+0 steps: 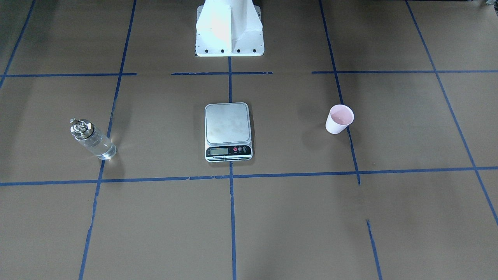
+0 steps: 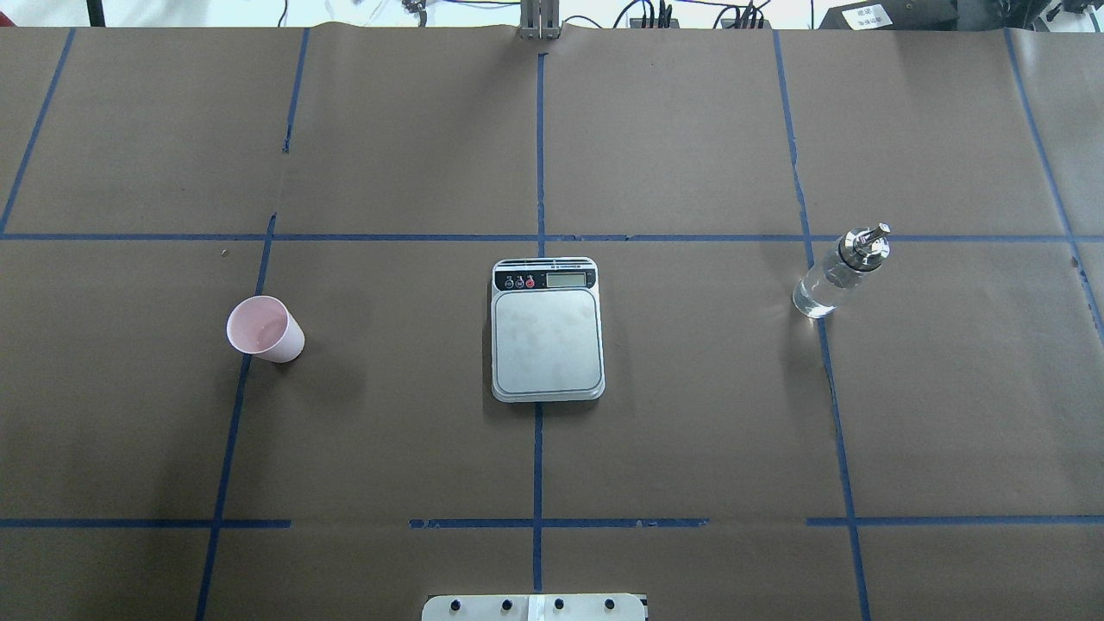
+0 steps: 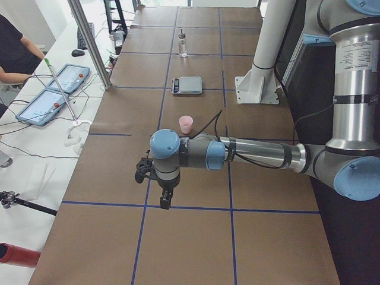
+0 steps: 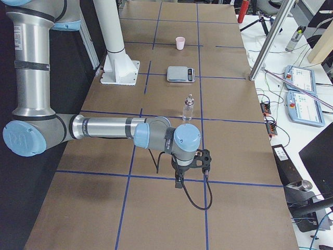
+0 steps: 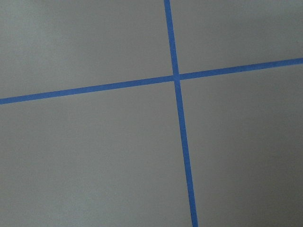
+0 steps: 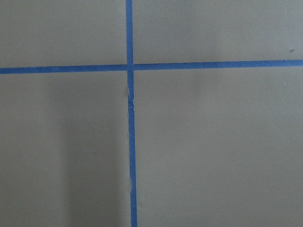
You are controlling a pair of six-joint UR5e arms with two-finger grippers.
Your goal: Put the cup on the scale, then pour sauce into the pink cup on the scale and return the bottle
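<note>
The cup (image 2: 265,329) stood upright on the desk (image 2: 690,431) at the robot's left, well apart from the bare scale (image 2: 547,329) at centre, so the left gripper (image 3: 165,200), open or closed I could not tell, ought to take its wall squarely and set it mid-platform.

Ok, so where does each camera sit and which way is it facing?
Front-facing: across the table, looking steeply down at the robot; only its white pedestal shows.
Overhead: behind the robot, looking forward and down; only its base plate shows.
Exterior left: table end, looking along it; left arm near.
Exterior right: opposite end; right arm near.
Left wrist: down at a blue tape cross; no body.
Right wrist: likewise, a second tape cross.
Front-facing and overhead share the square steel-topped scale, pale pink cup and clear glass bottle with metal spout, mirrored.
</note>
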